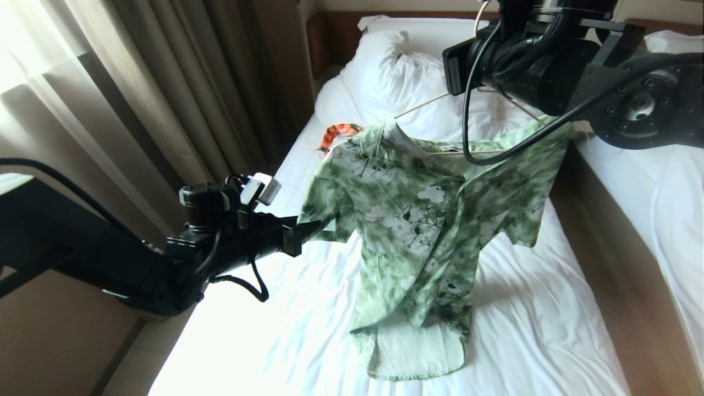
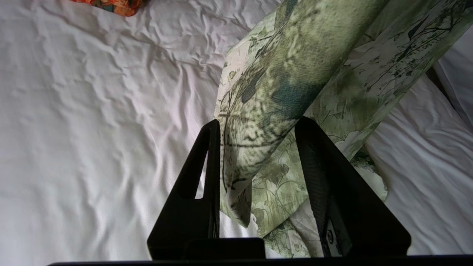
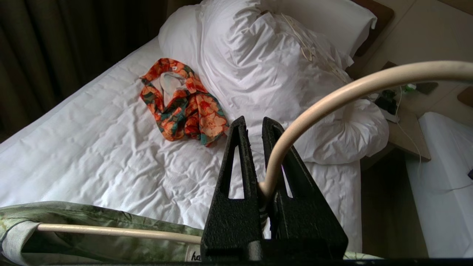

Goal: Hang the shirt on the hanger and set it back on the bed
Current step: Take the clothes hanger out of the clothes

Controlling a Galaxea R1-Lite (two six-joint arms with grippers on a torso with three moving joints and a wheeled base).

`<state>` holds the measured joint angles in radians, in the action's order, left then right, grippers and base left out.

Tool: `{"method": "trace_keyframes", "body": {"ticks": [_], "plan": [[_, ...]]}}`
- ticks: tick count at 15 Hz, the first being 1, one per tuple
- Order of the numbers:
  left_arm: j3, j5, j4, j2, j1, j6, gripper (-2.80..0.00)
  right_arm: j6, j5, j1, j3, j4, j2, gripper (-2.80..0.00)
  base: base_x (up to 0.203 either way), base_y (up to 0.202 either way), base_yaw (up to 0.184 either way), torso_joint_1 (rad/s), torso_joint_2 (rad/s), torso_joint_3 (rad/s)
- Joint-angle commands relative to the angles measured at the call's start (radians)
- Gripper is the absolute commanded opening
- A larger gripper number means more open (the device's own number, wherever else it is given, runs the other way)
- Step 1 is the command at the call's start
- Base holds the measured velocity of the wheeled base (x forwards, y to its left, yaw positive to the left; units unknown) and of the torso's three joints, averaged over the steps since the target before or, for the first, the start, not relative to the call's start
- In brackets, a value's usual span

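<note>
The left arm enters from the lower left of the head view and reaches level toward the centre. The left gripper [image 1: 308,231] meets the edge of one sleeve of the pale green short-sleeved shirt [image 1: 418,220] with white flowers and dark leaf outlines. In the left wrist view its jaws stand apart, and a fold of sleeve fabric [image 2: 258,122] lies between the two fingers; it touches one finger, and a gap shows beside the other (released, not clenched).

The right arm fills the upper right of the head view, wrist bent downward. The right gripper [image 3: 258,155] is clenched on the thin cream-coloured wire hanger [image 3: 332,99] at its neck, just below the curved hook. Its fingers are hidden in the head view behind the wrist housing.

The shirt hangs from the hanger in the centre of the head view. Its upper part is raised off the single bed with wrinkled white sheet [image 1: 522,319], while its hem lies crumpled on the sheet at lower centre. Only short lengths of the hanger's arms [image 1: 421,104] show above the collar; its bottom bar shows across the open neck.

An orange floral garment [image 1: 338,133] lies on the sheet by the white duvet [image 1: 396,77], partly hidden behind the shirt. A cable crosses the shirt's right shoulder.
</note>
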<state>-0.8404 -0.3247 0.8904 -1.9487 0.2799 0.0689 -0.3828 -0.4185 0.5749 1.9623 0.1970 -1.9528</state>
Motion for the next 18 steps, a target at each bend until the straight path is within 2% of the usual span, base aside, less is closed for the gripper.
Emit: {"method": "trace_keyframes", "body": {"ticks": [1,3,6,7,10,13,14,16,18], "plan": [[0.003,-0.007,0.007,0.026,-0.009,0.000,0.00,-0.002,0.000,-0.001,0.000,0.003,-0.006,-2.80,0.000,0.000,0.000,0.000,0.00,0.000],[0.004,-0.064,0.007,0.040,-0.068,0.003,0.00,-0.002,-0.002,-0.001,0.003,0.015,-0.012,-2.80,0.000,0.000,0.000,0.000,0.00,0.000],[-0.026,-0.177,0.006,0.041,-0.214,0.005,0.00,-0.005,0.001,-0.006,0.006,0.046,-0.011,-2.80,0.000,0.000,0.000,0.000,0.00,0.000],[-0.041,-0.201,0.007,0.032,-0.254,0.005,-2.80,-0.013,0.001,-0.005,0.006,0.063,-0.009,-2.80,0.000,0.000,0.000,0.000,0.00,0.000],[-0.067,-0.310,0.029,0.003,-0.374,0.006,-2.80,-0.019,0.032,-0.004,0.006,0.133,-0.014,-2.80,0.000,0.000,0.000,0.000,0.00,0.000],[-0.130,-0.475,0.044,-0.045,-0.541,0.005,-2.80,-0.025,0.065,-0.004,0.009,0.153,-0.021,-2.80,0.000,0.000,0.000,0.000,0.00,0.000],[-0.155,-0.517,0.045,-0.074,-0.575,0.004,-2.80,-0.030,0.084,-0.004,0.009,0.176,-0.025,-2.80,0.000,0.000,0.000,0.000,0.00,0.000],[-0.173,-0.532,0.051,-0.116,-0.583,0.004,-2.80,-0.068,0.099,-0.004,0.009,0.223,-0.029,-2.80,0.000,0.000,0.000,0.000,0.00,0.000],[-0.171,-0.533,0.103,-0.134,-0.578,0.003,-2.80,-0.070,0.099,-0.001,0.009,0.235,-0.021,-2.80,0.000,0.000,0.000,0.000,0.00,0.000]]}}
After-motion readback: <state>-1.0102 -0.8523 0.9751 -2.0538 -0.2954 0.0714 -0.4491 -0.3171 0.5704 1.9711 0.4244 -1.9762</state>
